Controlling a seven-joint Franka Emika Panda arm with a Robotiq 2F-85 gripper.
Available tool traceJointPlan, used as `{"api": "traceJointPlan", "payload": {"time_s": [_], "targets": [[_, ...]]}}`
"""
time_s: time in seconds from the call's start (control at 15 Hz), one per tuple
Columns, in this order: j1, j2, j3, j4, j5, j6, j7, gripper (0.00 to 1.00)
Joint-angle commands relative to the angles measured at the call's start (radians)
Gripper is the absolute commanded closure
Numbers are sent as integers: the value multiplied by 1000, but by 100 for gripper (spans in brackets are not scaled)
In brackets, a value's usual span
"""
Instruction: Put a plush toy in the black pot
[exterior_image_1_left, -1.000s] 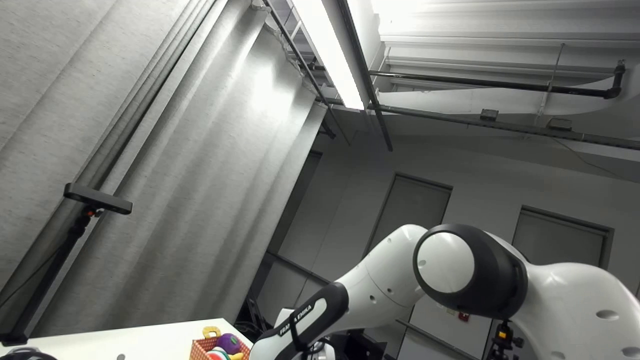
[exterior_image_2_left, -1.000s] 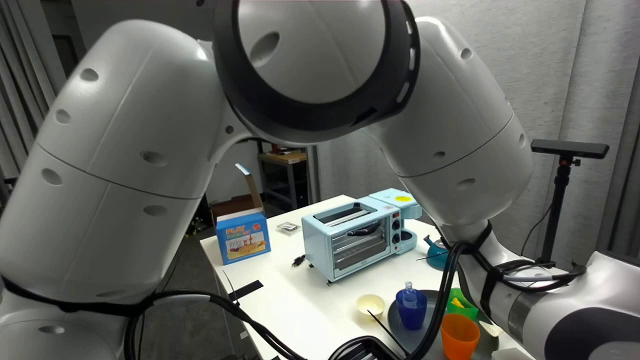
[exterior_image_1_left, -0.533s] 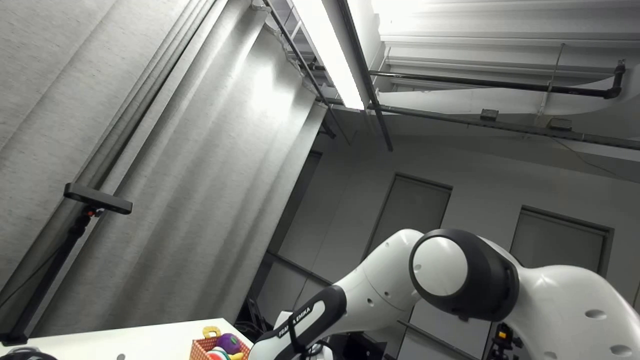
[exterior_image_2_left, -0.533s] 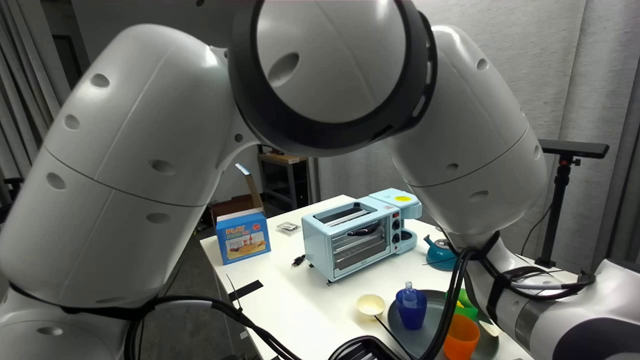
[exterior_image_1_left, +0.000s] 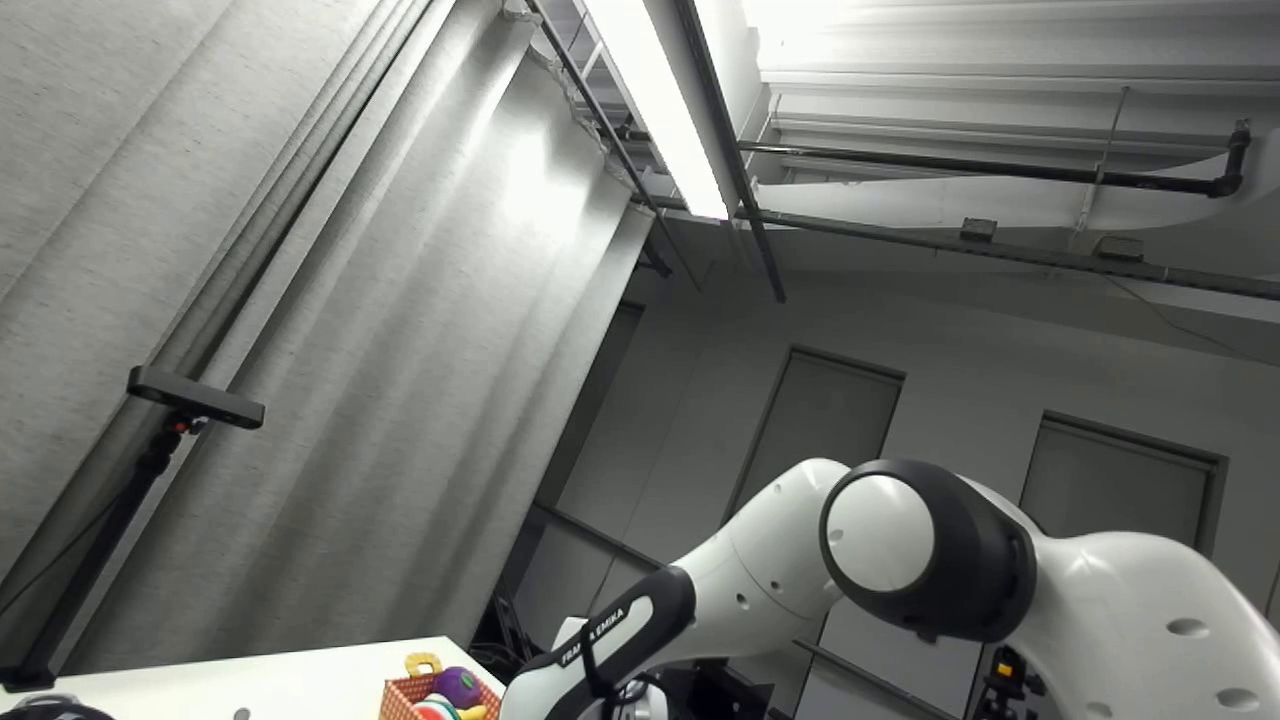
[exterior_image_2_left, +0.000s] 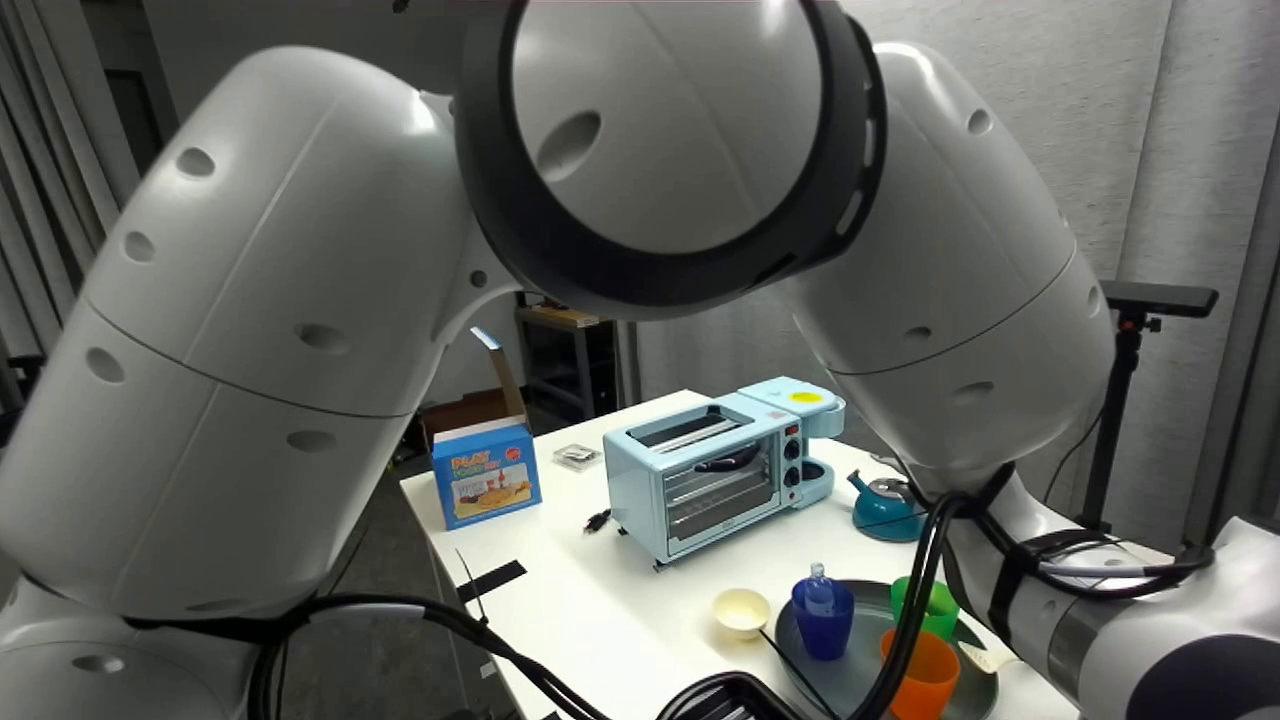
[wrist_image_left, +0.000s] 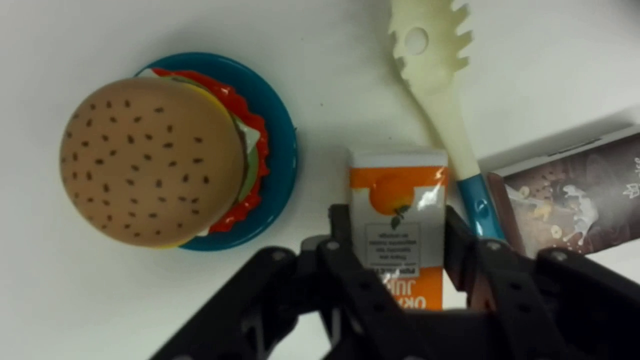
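End effector (wrist_image_left: 397, 222) closing on the orange juice carton (wrist_image_left: 392, 197); can't tell if it's off the table (wrist_image_left: 325, 85). Burger (wrist_image_left: 152, 162) on a teal dish (wrist_image_left: 281, 150) to one side, pasta server (wrist_image_left: 440, 90) and brown box (wrist_image_left: 580, 197) on the other. In an exterior view: basket (exterior_image_1_left: 397, 698) near a table corner, round purple toy (exterior_image_1_left: 457, 687) in it, can't tell if plush. Dark rounded thing (exterior_image_1_left: 60, 712) by the table edge, cut off by the frame; can't tell if that's the pot. In an exterior view: blue box (exterior_image_2_left: 487, 475) at a table corner, toaster oven (exterior_image_2_left: 715, 475) between it and the kettle (exterior_image_2_left: 885, 512).
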Motion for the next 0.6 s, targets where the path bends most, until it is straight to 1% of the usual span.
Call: {"api": "traceJointPlan", "payload": {"time_s": [0.0, 0.13, 0.33, 0.53], "targets": [[-9, -8, 9, 24, -8, -45, -26, 83], [16, -18, -8, 23, -38, -31, 2, 84], [60, -45, -30, 5, -91, 23, 54, 84], [110, -90, -48, -40, -144, 121, 122, 84]]}}
